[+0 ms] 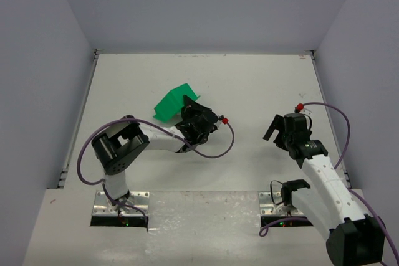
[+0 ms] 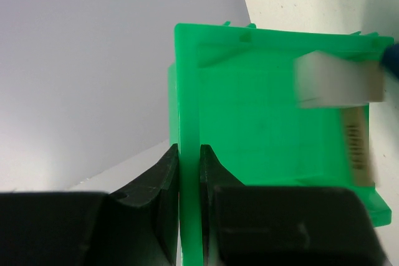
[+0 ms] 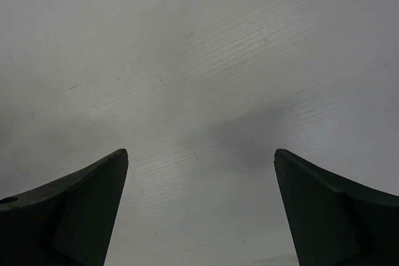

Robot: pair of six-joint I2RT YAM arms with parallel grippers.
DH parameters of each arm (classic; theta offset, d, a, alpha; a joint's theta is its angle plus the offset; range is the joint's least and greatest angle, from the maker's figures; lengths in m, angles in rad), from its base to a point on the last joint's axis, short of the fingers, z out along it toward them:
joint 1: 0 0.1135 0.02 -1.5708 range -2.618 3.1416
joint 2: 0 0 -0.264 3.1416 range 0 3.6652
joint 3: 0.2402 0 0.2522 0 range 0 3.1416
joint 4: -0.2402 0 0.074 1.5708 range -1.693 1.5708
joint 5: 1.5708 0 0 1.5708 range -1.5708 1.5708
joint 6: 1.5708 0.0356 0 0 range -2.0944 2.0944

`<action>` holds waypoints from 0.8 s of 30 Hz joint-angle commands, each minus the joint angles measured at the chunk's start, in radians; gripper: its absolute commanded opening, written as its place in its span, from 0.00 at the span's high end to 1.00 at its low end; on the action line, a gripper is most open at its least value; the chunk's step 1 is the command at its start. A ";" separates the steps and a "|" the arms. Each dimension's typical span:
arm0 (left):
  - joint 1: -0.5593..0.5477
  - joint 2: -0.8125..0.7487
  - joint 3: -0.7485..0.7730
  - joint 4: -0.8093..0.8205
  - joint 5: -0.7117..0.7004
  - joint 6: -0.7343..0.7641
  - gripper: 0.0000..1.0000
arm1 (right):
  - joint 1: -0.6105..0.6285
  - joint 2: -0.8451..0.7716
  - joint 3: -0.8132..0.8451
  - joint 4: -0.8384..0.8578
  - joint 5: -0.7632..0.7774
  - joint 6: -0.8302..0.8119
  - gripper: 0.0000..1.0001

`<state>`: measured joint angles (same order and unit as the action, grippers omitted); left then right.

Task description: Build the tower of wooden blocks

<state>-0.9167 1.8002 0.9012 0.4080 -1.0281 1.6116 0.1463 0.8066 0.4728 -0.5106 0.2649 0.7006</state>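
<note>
My left gripper (image 2: 189, 147) is shut on one side wall of the green plastic bin (image 2: 262, 110), which it holds tilted off the table. Out of the bin tumble a pale wooden block (image 2: 336, 79), blurred, a tan block (image 2: 358, 147) below it, and a sliver of a blue block (image 2: 393, 60) at the frame's right edge. From above, the bin (image 1: 169, 105) tips left of centre with the left gripper (image 1: 188, 105) at its right end. No blocks show on the table. My right gripper (image 1: 279, 128) hangs open over bare tabletop (image 3: 199, 60), nothing between its fingers.
Grey walls close in the white table (image 1: 249, 85) at the back and on both sides. A purple cable (image 1: 218, 151) loops beside the left arm, and another trails along the right arm (image 1: 324, 179).
</note>
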 commanded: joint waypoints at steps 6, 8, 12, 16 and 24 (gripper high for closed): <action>-0.031 0.024 0.009 -0.020 -0.007 -0.039 1.00 | -0.004 -0.012 0.023 0.007 0.030 0.007 0.01; -0.031 0.021 0.011 -0.025 -0.002 -0.043 1.00 | -0.002 -0.012 0.022 0.006 0.031 0.008 0.01; -0.029 0.006 0.045 -0.052 0.002 -0.077 1.00 | -0.003 -0.017 0.021 0.004 0.033 0.007 0.01; 0.016 -0.033 0.103 -0.057 0.001 -0.116 1.00 | -0.002 -0.020 0.023 0.002 0.036 0.003 0.01; 0.280 -0.120 0.368 -0.101 0.039 -0.341 1.00 | -0.002 -0.028 0.030 -0.007 0.054 -0.004 0.01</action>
<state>-0.7659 1.7873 1.1244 0.2872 -0.9970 1.4357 0.1463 0.7962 0.4728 -0.5256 0.2809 0.6998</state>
